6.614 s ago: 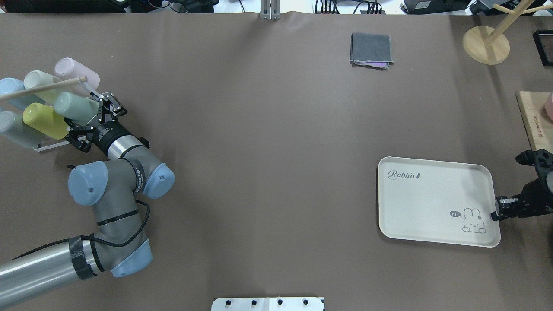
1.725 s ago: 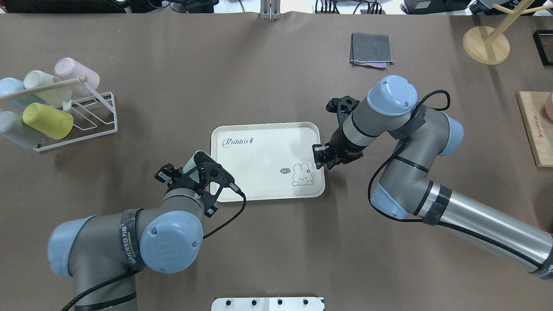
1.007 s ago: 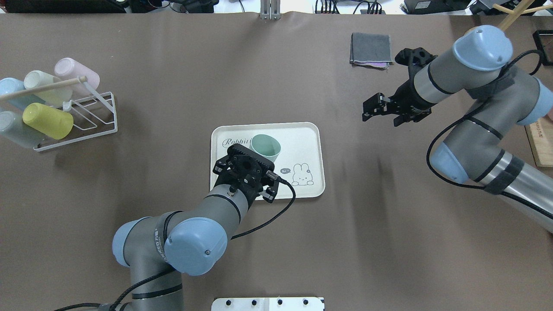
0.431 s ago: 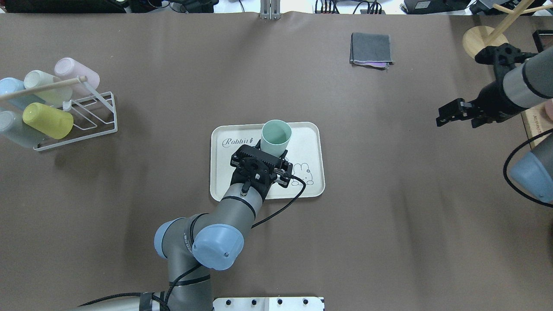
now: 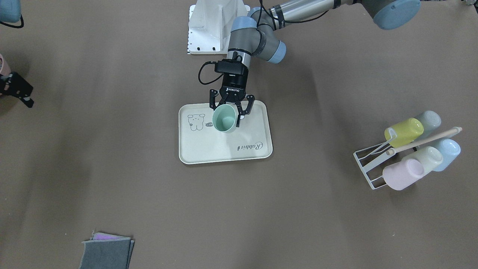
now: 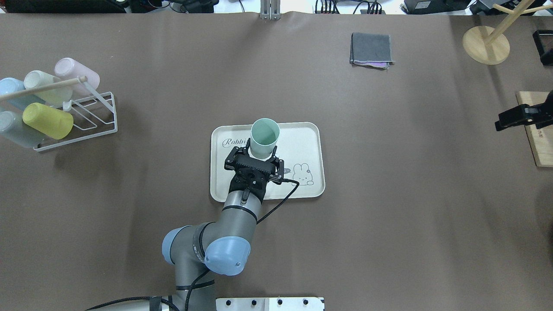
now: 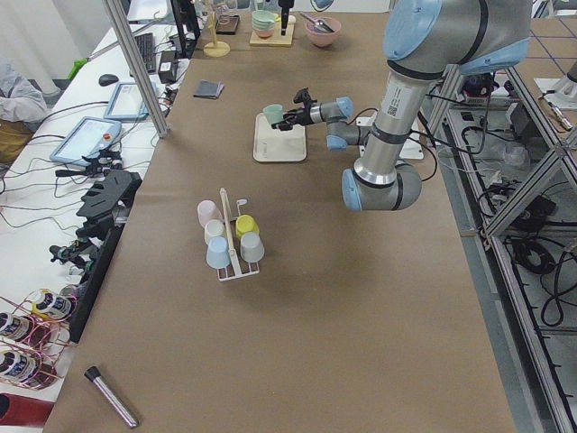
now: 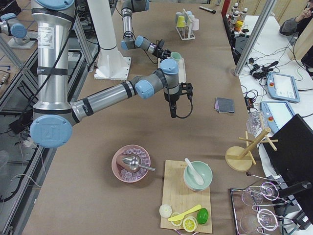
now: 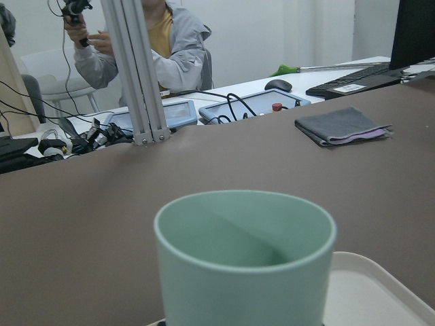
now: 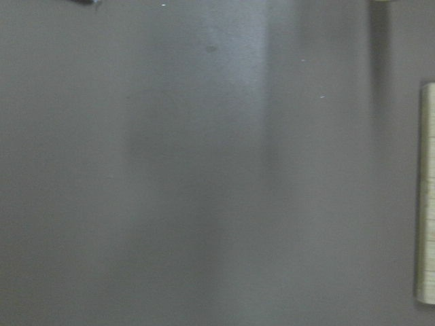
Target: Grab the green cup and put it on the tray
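Brown-covered bench (image 6: pixel 389 216) carries the tray (image 6: pixel 307 134) flat near its middle, within easy reach of the left arm. The green cup (image 6: pixel 265 137) is upright, mouth up, over the tray's far half beside the script, and the left gripper (image 6: pixel 262 152) pinches it by the sides, judged so that it goes down level; contact with the tray floor cannot be confirmed. The right gripper (image 6: pixel 503 123) hangs well apart at the bench's right edge, out of the way, and it is spread open
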You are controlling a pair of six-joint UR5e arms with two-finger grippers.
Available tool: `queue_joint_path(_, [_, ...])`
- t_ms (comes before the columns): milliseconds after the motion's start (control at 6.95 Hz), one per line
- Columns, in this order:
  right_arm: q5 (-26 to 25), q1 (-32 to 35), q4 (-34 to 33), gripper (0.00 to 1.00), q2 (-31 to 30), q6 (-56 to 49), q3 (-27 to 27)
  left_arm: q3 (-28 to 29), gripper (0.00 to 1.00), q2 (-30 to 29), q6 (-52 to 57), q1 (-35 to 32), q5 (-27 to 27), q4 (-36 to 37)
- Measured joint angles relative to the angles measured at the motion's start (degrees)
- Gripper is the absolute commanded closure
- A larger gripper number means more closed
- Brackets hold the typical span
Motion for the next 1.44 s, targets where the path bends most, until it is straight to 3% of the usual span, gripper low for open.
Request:
queue_joint_path(288, [-1.8,7.5,-6.7,0.00,-3.2,-15.1,-0.8,3.0,0.67,-0.9,-3.1,0.6,1.6,0.2])
queue_joint_path(575, [1.0,15.6,-11.6,0.00,-3.7,-27.7,-5.5,4.5,0.67,-1.9,-5.6,0.6,1.8,0.3])
queue_joint_path(863, [3.7,19.9,-12.0,0.00,-3.7,-30.8,-9.9,6.0,0.67,-2.8,-7.7,0.7,1.8,0.3])
queue_joint_path(1150, [3.8,21.1,-12.0,0.00,-3.2,-30.9,-10.9,7.1,0.66,-3.2,-10.9,0.9,1.7,0.4])
queue_joint_path(1438, [5.1,21.8,-12.0,0.00,-3.5,-30.5,-11.3,7.8,0.53,-3.3,-13.0,1.3,1.7,0.4])
